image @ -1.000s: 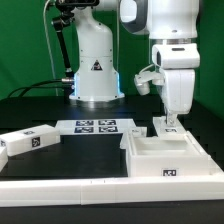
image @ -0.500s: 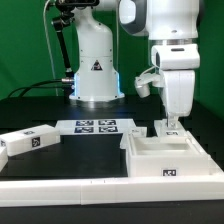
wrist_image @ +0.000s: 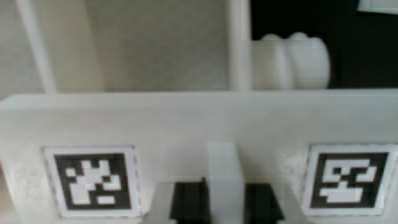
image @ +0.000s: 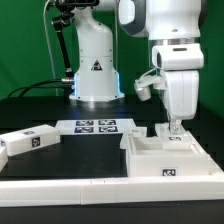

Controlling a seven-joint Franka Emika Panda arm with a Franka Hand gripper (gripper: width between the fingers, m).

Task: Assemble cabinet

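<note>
1. The gripper (image: 177,127) has shifted slightly toward the exterior view's right over the last second, jaws nearly closed on the rib of a separate white panel.
2. The cabinet rests at the table's (image: 30,112) front right corner in that view.
3. A loose white panel (image: 28,142) waits near the left edge; assembly looks early.

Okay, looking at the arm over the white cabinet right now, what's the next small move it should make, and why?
Probably a short, steady push or reposition of the panel it grips. The gripper is shut on a loose white panel, with the fingertips straddling a thin rib between two marker tags. A separate white panel lies unattached at the exterior view's left.
</note>
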